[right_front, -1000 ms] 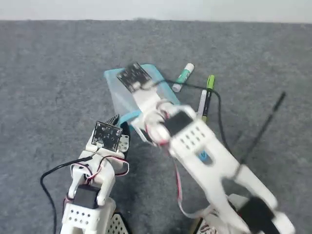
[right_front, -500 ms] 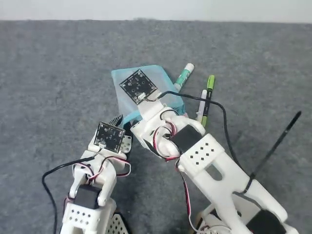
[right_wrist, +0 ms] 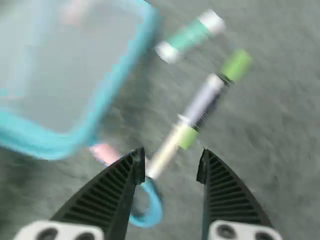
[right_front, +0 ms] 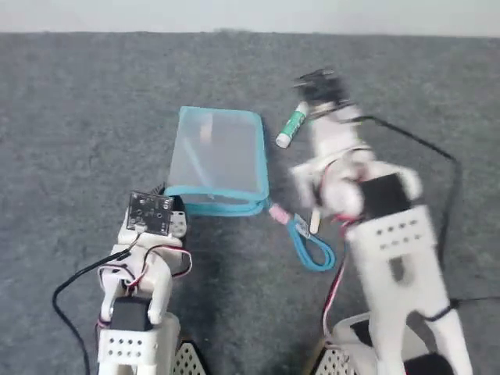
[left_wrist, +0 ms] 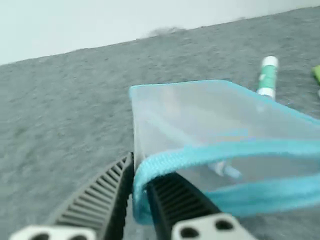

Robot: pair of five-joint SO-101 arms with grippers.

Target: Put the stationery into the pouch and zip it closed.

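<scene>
Left gripper — fingers drawn narrow, clamped on the teal edge band at a corner of the pouch, which lies on the grey table. Right gripper — fingers spread wide, holding nothing, hovering over the pens; through the blur there appear to be two, side by side. A green-and-white stick lies just beside the pouch's far corner. A blue strap loop trails from the pouch's near edge.
</scene>
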